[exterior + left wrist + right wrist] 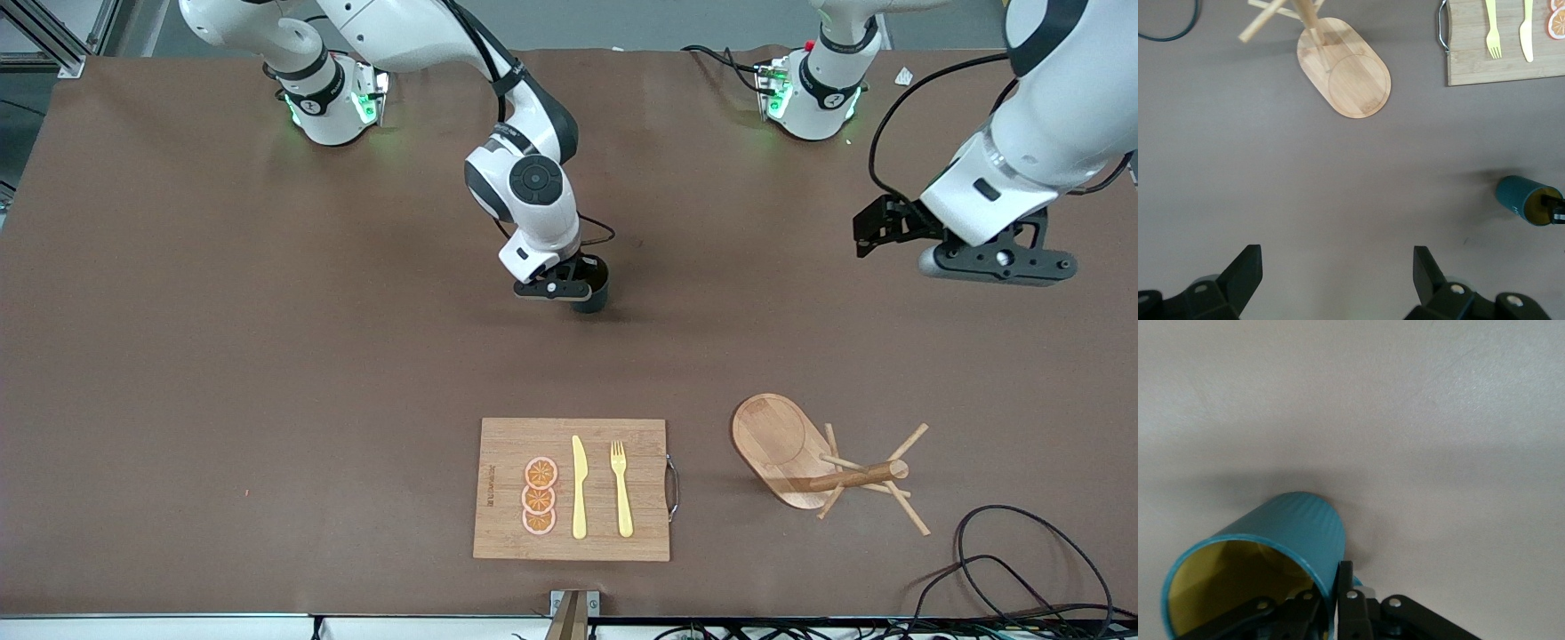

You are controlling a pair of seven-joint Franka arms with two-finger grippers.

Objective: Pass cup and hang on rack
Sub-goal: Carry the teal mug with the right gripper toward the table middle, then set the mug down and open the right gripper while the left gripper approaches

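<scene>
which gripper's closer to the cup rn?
Right. The right gripper is shut on the cup rim at mid-table; the left gripper hangs open over bare table toward the left arm's end.

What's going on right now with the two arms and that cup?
Right tool shut on cup rim, mid-table. Left tool open, waiting over bare table. Rack standing by the cutting board. Nothing in the way.

Bamboo board with cutlery, low in the frame

A cutting board [571, 489] at lower centre carries three orange slices [540, 495], a yellow knife [579, 488] and a yellow fork [621, 488]; a black cable [1022, 556] loops in the lower right corner.
</scene>
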